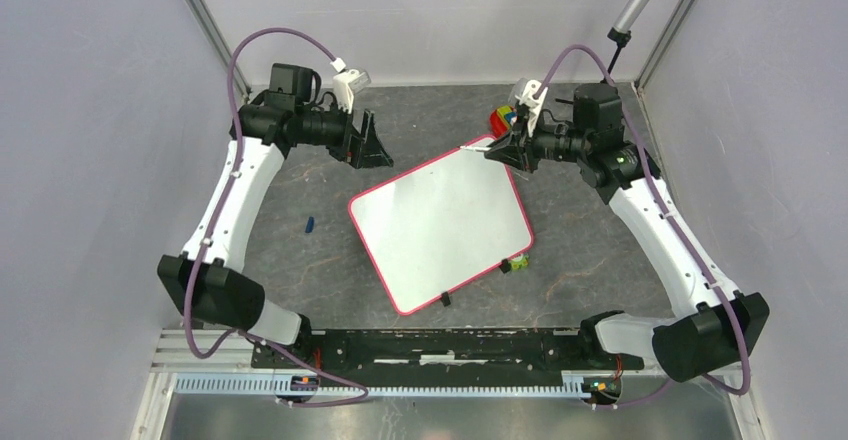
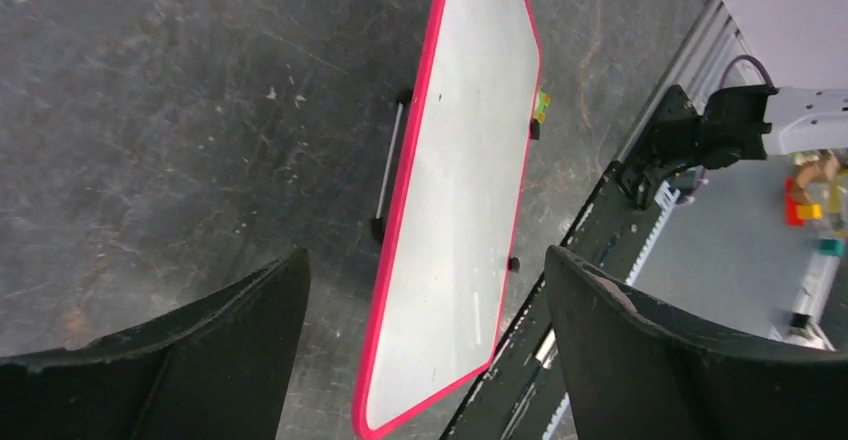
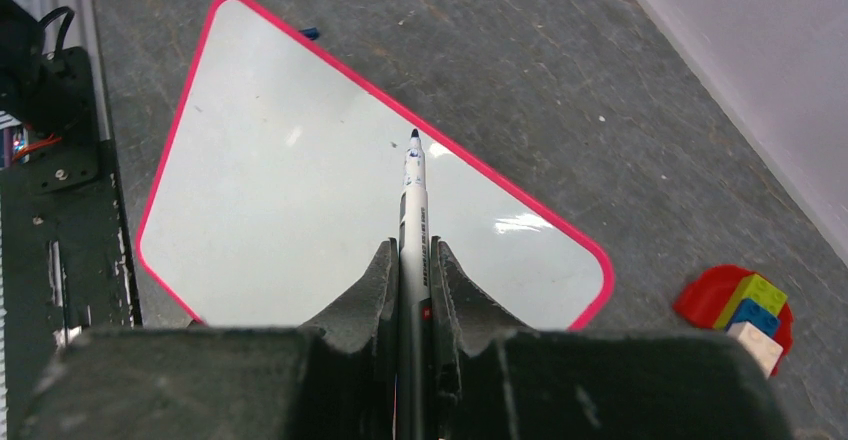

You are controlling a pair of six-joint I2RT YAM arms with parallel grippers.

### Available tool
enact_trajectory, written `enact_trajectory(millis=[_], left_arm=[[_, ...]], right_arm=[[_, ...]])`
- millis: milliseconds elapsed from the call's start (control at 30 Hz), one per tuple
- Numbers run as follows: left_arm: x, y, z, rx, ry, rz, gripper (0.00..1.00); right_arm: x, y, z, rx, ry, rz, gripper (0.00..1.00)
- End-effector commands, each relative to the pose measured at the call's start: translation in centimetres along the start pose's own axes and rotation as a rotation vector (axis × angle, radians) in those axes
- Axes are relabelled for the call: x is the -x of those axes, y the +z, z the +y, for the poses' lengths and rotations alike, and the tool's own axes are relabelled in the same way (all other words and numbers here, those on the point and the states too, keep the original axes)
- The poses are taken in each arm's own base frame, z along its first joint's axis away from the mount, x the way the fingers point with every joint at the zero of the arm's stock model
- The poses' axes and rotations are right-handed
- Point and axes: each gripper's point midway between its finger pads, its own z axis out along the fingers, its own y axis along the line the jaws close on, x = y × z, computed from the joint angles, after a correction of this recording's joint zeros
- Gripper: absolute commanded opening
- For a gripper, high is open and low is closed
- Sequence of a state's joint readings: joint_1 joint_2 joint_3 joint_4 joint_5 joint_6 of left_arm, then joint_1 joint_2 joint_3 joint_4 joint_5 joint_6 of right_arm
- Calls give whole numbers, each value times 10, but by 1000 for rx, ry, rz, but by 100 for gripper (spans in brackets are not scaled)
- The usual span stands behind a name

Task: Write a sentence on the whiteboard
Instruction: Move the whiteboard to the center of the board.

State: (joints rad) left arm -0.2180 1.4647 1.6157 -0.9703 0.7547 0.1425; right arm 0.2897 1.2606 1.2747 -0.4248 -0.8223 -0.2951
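From above, one large white rectangular whiteboard (image 1: 440, 225) with a thin pink-red rim lies flat and askew in the middle of the dark grey table (image 1: 600, 250), its face plain white. The left gripper (image 1: 372, 145) hangs over the table beyond the board's far left corner, its claw spread wide and holding nothing. The right gripper (image 1: 500, 150) sits at the far right corner, clamped on one white marker (image 1: 478, 145) that points towards the board. Behind it is a red plate (image 1: 494, 116) of toy bricks. One small blue cap (image 1: 310, 225) lies well to the left of the board, and one green-yellow brick (image 1: 517, 263) is just beside its near right edge.

The left wrist view looks between two black fingers (image 2: 200, 360) standing far apart. The board runs lengthwise between them, with two small black clips (image 2: 512, 262) on one long edge and a thin grey rod (image 2: 386, 175) along the other.

In the right wrist view the claw is narrow, pinching the marker's barrel. There is print on the barrel – too small to read. The dark tip is over the board near its rim; whether it touches, I cannot tell. The plate holds three bricks (image 3: 755, 310) – green-yellow, blue and white.
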Motion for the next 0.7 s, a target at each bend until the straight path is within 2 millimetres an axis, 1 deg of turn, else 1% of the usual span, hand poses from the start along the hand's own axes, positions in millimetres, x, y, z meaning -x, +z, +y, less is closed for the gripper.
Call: enact_trajectory(millis=[0,100,233,400,567,667], left_arm=[[-5,16,-5,-145,-104,13,86],[-7,29,5,-162,-142,39,72],[-11,44,16,-181,-170,71,62],[-16,61,16,-216,-172,114,52],[-20,75,5,-263,-146,161,37],[-20,82,2,-278,-132,175,25]], right_arm=[[16,1,17,68,-81,-24,0],[12,5,27,104,-91,-8,0],[3,7,36,136,-104,25,0],[-3,7,43,159,-119,48,0],[-8,10,49,187,-126,67,0],[-9,10,52,197,-128,77,0]])
